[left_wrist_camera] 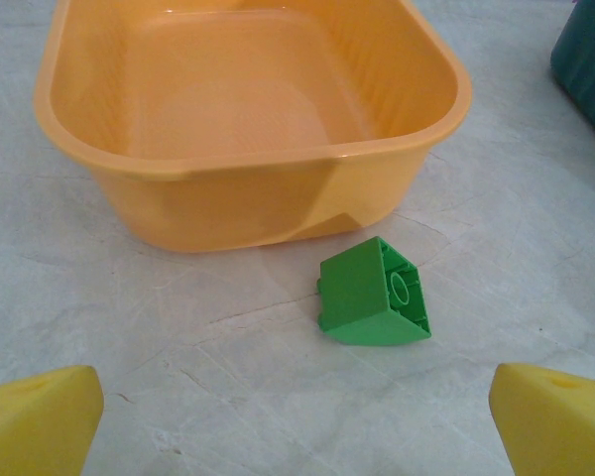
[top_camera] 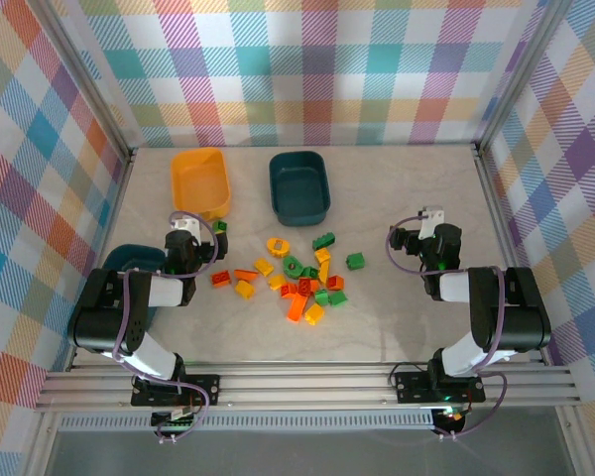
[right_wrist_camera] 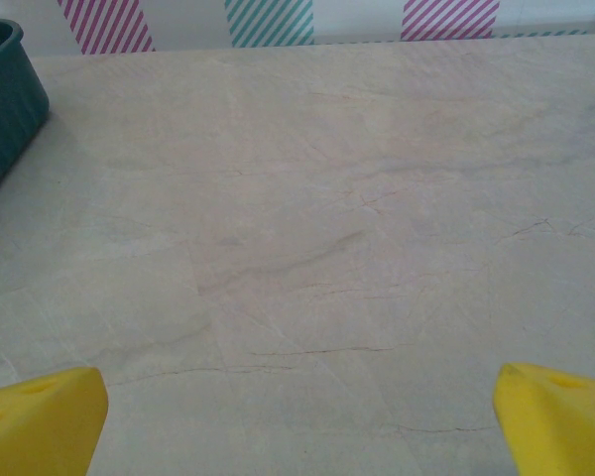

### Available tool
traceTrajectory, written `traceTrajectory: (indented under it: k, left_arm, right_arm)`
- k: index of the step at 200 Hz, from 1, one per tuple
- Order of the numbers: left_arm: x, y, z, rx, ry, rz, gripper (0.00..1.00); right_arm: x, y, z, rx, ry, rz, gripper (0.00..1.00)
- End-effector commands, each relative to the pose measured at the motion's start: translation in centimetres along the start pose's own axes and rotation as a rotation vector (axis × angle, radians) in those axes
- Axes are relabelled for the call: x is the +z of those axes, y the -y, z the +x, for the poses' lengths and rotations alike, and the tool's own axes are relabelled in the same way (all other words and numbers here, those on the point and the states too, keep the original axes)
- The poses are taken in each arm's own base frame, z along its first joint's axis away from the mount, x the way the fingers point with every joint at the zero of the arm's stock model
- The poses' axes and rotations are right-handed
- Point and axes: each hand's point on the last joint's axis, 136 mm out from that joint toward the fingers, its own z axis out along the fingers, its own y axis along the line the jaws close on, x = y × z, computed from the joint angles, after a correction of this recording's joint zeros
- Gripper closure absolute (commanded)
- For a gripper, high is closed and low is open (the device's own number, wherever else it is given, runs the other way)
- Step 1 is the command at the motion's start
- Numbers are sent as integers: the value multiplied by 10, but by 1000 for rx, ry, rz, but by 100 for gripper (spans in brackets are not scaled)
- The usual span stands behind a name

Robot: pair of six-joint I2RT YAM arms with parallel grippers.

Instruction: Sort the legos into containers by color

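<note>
The legos, in yellow, red-orange and green, lie scattered across the middle of the table. One green lego lies on its side just in front of the yellow-orange container, ahead of my left gripper. That gripper is open, its yellow fingertips wide apart with nothing between them. A dark teal container stands at the back centre. A second teal container sits partly hidden under my left arm. My right gripper is open over bare table, right of the pile.
The yellow-orange container stands at the back left. The back teal container's edge shows at the left in the right wrist view. Metal frame posts and checked walls enclose the table. Bare table lies at the back right.
</note>
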Motion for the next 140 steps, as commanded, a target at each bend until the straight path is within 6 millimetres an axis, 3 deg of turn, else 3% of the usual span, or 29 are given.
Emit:
traceTrajectory:
  k: [1, 14, 24, 32, 42, 52, 65, 75, 82, 96, 101, 110, 140]
  left_arm:
    - [1, -4, -10, 3, 28, -14, 0]
    - [-8, -13, -23, -14, -7, -78, 0]
    - [-20, -12, -50, -21, -3, -89, 0]
    - [-35, -8, -85, -53, 67, -67, 0]
    - [-57, 1, -120, -96, 147, -17, 0]
    - [-80, 4, -150, -141, 213, 4, 0]
    - [-110, -14, -175, -292, 240, -82, 0]
    - [-135, -40, -171, -499, 178, -239, 0]
    - [-158, -62, -153, -627, 105, -394, 0]
    - [-192, -86, -128, -682, 25, -577, 0]
    - [-194, -86, -123, -669, 8, -576, 0]
    - [-194, -81, -116, -630, -26, -527, 0]
    - [-189, -73, -55, -635, -263, -531, 5]
  right_arm:
    - [-2, -3, -2, 4, 10, -13, 0]
    - [-3, -2, -3, 5, 13, -6, 0]
    - [-5, 4, -10, 10, 18, 59, 0]
    - [-8, 3, -12, -11, -22, 86, 0]
    - [-14, -8, -27, -49, -78, 96, 0]
    - [-21, -18, -59, -27, -68, 109, 0]
    - [-39, -35, -91, 70, -97, 87, 0]
    - [-56, -44, -110, 192, -124, 68, 0]
    - [-64, -49, -117, 273, -140, 45, 0]
    - [-75, -43, -111, 446, -181, 91, 0]
    - [-79, -38, -103, 526, -197, 121, 0]
    - [-79, -48, -97, 575, -215, 36, 1]
    - [-83, -76, -80, 620, -306, -111, 21]
